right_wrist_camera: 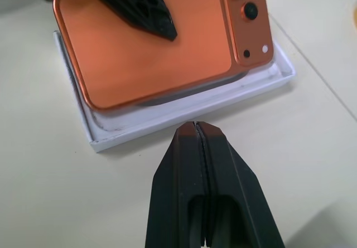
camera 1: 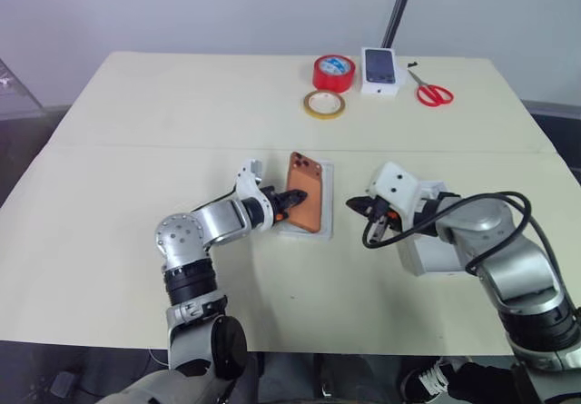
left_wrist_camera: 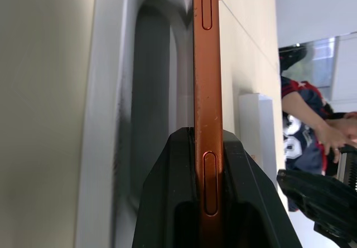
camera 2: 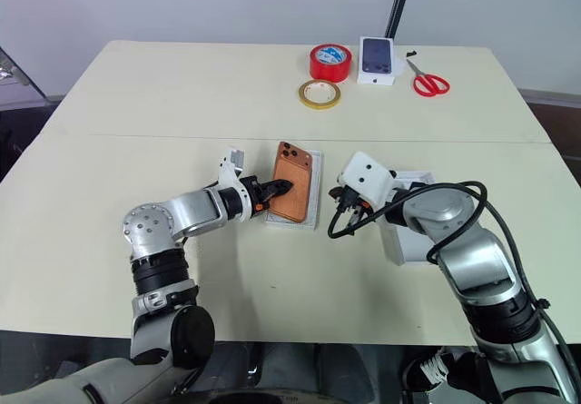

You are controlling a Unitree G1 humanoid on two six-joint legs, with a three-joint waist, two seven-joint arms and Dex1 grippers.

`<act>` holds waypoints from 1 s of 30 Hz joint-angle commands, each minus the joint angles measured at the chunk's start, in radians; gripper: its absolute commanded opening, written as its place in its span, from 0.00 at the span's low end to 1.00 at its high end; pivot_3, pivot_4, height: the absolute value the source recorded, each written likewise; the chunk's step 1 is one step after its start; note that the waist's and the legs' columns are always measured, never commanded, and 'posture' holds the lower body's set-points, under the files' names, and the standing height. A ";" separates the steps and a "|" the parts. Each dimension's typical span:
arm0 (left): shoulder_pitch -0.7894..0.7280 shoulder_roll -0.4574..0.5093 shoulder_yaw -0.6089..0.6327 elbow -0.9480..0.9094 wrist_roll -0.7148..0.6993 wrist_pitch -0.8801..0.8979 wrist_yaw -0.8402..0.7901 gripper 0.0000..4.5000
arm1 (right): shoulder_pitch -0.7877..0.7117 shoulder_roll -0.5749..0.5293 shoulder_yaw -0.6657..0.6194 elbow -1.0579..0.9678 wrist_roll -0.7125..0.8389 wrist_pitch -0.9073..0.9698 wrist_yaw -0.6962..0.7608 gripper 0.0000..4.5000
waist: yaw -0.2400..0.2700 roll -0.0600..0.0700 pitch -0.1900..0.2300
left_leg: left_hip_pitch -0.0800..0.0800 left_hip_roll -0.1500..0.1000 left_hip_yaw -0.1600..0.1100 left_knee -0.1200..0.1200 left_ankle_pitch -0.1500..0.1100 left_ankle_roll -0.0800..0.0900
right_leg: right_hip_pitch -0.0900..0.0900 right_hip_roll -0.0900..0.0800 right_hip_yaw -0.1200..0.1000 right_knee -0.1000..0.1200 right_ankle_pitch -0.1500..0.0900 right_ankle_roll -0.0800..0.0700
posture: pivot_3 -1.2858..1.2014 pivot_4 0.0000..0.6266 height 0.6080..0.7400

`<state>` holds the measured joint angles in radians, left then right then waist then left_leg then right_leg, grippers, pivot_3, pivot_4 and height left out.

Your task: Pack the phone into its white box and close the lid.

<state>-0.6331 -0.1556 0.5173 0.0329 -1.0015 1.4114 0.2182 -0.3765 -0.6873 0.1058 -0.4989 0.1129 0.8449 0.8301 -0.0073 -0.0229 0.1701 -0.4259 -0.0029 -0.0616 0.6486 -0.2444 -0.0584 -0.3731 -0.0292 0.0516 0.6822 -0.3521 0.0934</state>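
The orange-copper phone (camera 1: 306,192) shows its back and camera bump and hangs tilted over a shallow white tray (camera 1: 328,206) with a rounded recess, at mid-table. My left gripper (camera 1: 292,197) is shut on the phone's long edge, with one black finger (right_wrist_camera: 139,5) across its back. The phone's side with its buttons (left_wrist_camera: 208,103) sits between my left fingers. My right gripper (camera 1: 356,204) is shut and empty, a little to the right of the tray and pointing at it. A white box-like piece (camera 1: 425,257) lies partly under my right forearm. Whether it is the white box or the lid I cannot tell.
At the far edge of the table are a red tape roll (camera 1: 333,71), a yellowish tape ring (camera 1: 324,104), a white carton printed with a dark phone (camera 1: 380,68) and red scissors (camera 1: 434,91). A black pole (camera 1: 399,4) rises behind them. A person (left_wrist_camera: 304,125) is to my right, near the table.
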 commanded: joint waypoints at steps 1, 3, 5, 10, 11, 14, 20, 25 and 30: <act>-0.031 -0.009 -0.043 0.021 0.003 -0.034 -0.033 0.11 | 0.000 -0.017 -0.025 -0.034 0.017 -0.007 -0.019 0.00 | 0.000 0.000 0.000 | 0.000 0.000 0.000 0.000 0.000 0.000 | 0.000 0.000 0.000 0.000 0.000 0.000 | 0.52 0.24 0.96; -0.032 -0.007 -0.058 0.026 -0.001 -0.036 -0.046 0.30 | -0.002 -0.018 -0.021 -0.029 0.021 -0.011 -0.027 0.00 | -0.001 0.000 0.000 | 0.000 0.000 0.000 0.000 0.000 0.000 | 0.000 0.000 0.000 0.000 0.000 0.000 | 0.52 0.24 0.96; -0.031 -0.005 -0.069 0.024 -0.005 -0.036 -0.050 0.52 | -0.003 -0.021 -0.016 -0.022 0.023 -0.018 -0.034 0.00 | -0.002 0.000 0.000 | 0.000 0.000 0.000 0.000 0.000 0.000 | 0.000 0.000 0.000 0.000 0.000 0.000 | 0.52 0.24 0.96; -0.025 0.043 -0.074 -0.028 -0.034 0.013 -0.057 0.99 | 0.001 -0.032 -0.008 -0.007 0.022 -0.034 -0.044 0.00 | -0.003 0.000 0.000 | 0.000 0.000 0.000 0.000 0.000 0.000 | 0.000 0.000 0.000 0.000 0.000 0.000 | 0.52 0.24 0.96; -0.022 0.084 -0.085 -0.061 -0.035 0.042 -0.066 0.99 | 0.000 -0.035 -0.010 -0.004 0.023 -0.037 -0.045 0.00 | -0.004 0.000 0.000 | 0.000 0.000 0.000 0.000 0.000 0.000 | 0.000 0.000 0.000 0.000 0.000 0.000 | 0.52 0.24 0.96; -0.022 0.188 -0.103 -0.138 -0.038 0.109 -0.096 0.99 | -0.002 -0.042 -0.011 0.004 0.025 -0.045 -0.047 0.00 | -0.013 0.000 0.000 | 0.001 0.001 0.000 -0.001 0.000 -0.001 | -0.001 0.001 0.001 0.001 0.000 0.000 | 0.52 0.24 0.96; -0.041 0.372 -0.176 -0.193 0.049 0.042 -0.169 0.99 | -0.058 -0.027 0.038 0.067 -0.002 0.016 -0.087 0.00 | -0.003 0.000 0.000 | 0.001 0.001 0.000 0.000 0.001 -0.001 | 0.000 0.000 0.000 0.001 0.000 0.000 | 0.52 0.24 0.96; -0.011 0.482 -0.384 -0.188 0.218 -0.125 -0.272 0.69 | -0.125 0.027 0.095 0.161 -0.036 0.088 -0.166 0.00 | 0.000 0.001 0.000 | 0.001 0.000 0.000 0.000 0.001 -0.002 | 0.000 0.000 0.000 0.000 0.000 0.000 | 0.52 0.24 0.96; -0.025 0.476 -0.576 -0.065 0.394 -0.279 -0.348 0.25 | -0.198 0.111 0.159 0.269 -0.085 0.096 -0.248 0.00 | -0.005 0.001 0.000 | 0.001 0.000 0.000 -0.001 0.001 -0.002 | 0.000 -0.001 0.000 0.000 0.000 0.000 | 0.52 0.24 0.96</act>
<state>-0.6404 0.3243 -0.0175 -0.0517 -0.6570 1.1867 -0.1009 -0.5463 -0.5884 0.2590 -0.2362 0.0491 0.9491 0.6107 -0.0119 -0.0220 0.1700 -0.4253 -0.0027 -0.0615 0.6479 -0.2433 -0.0599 -0.3738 -0.0296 0.0521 0.6827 -0.3522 0.0931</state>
